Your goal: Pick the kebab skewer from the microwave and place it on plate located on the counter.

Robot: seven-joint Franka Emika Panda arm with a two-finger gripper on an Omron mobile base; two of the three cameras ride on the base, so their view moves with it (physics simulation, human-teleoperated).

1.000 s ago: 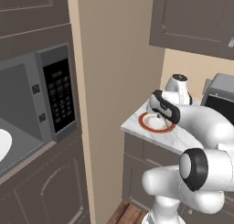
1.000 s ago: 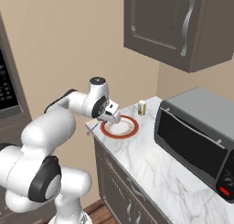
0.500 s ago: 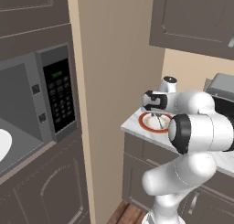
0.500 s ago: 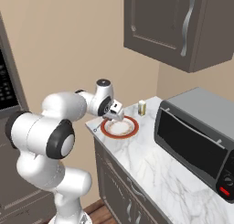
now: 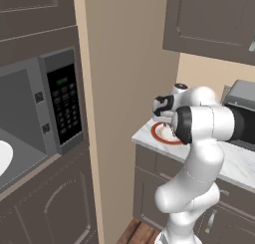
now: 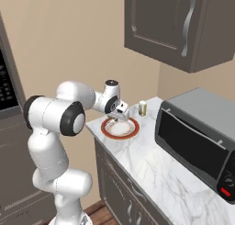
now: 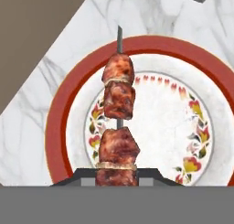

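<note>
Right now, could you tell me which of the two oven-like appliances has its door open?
The built-in grey microwave in the dark cabinet wall, its white turntable exposed. The grey countertop oven has its dark door shut.

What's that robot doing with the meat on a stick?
The white robot arm's hand is shut on the kebab skewer and holds it over the plate with the red rim, which sits on the marble counter. The skewer has not been set down yet. The microwave stands open to the left.
</note>
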